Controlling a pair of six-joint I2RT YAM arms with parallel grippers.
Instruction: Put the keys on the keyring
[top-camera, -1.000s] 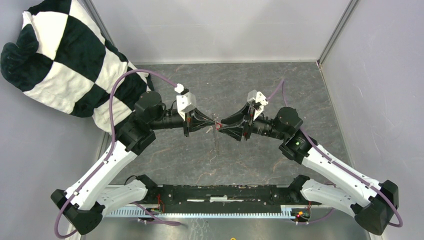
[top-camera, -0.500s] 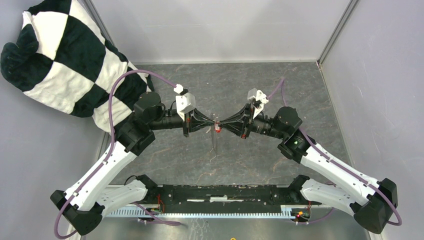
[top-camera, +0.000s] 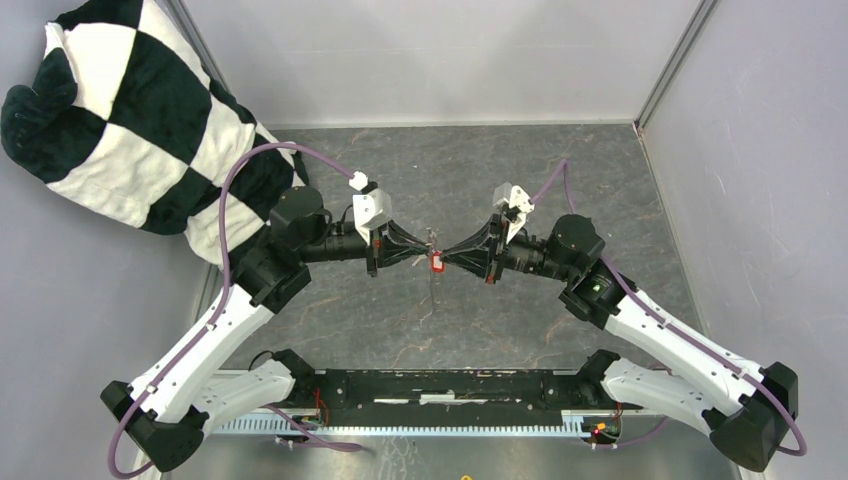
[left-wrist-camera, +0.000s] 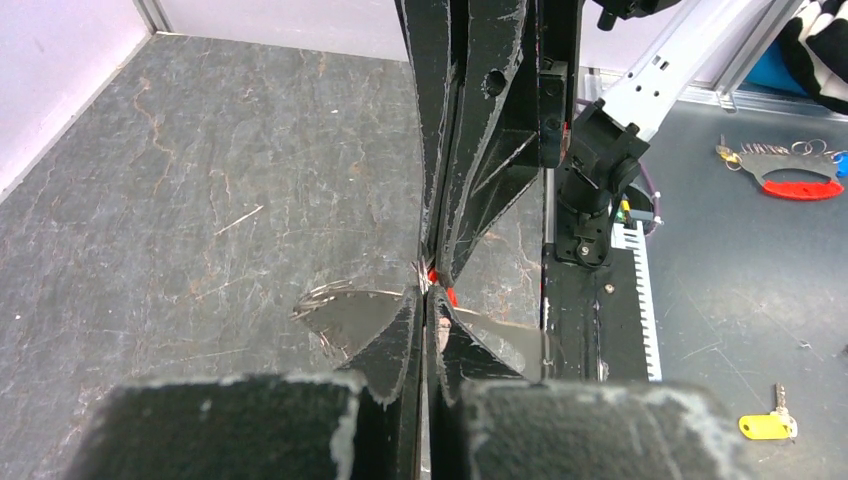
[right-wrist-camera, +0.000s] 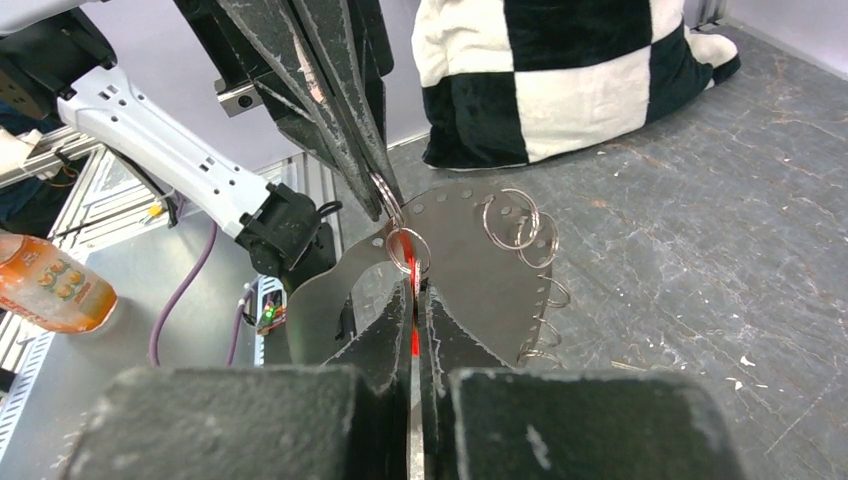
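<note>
Centrally, above the table (top-camera: 520, 170), the right gripper (right-wrist-camera: 413, 288) was clenched on the red-tagged key (right-wrist-camera: 409, 258). The red tag stuck out beyond its two fingertips, with the labelled face in plain view from above. A split ring (right-wrist-camera: 427, 250) encircled the tag's upper end.

Meeting it tip to tip from the left, the left gripper (left-wrist-camera: 425, 305) was clamped shut at the top edge of the keyring (right-wrist-camera: 470, 270). This was a thin grey metal piece that hung below both tips and carried further small rings (right-wrist-camera: 512, 218) along its edge. Whether the left fingers gripped the edge itself or a ring on it could not be told.

The step in hand was judged to be working the key onto the keyring.
- The left arm was best kept motionless, so the keyring gave a fixed target.
- The right arm was best advanced in small moves along the line of the ring.
- Twisting was to be avoided, since the thin metal would likely spring or the tag slip from the grip.
- Release was advisable only once the key hung unaided.

The black-tagged key could not be found in any view.

No box, tray or bowl appeared in any view. The only vessel was an orange bottle (right-wrist-camera: 48, 285) lying off the table on the near left side; its contents could not be determined. A checked cushion (top-camera: 130, 110) occupied the far left corner.
</note>
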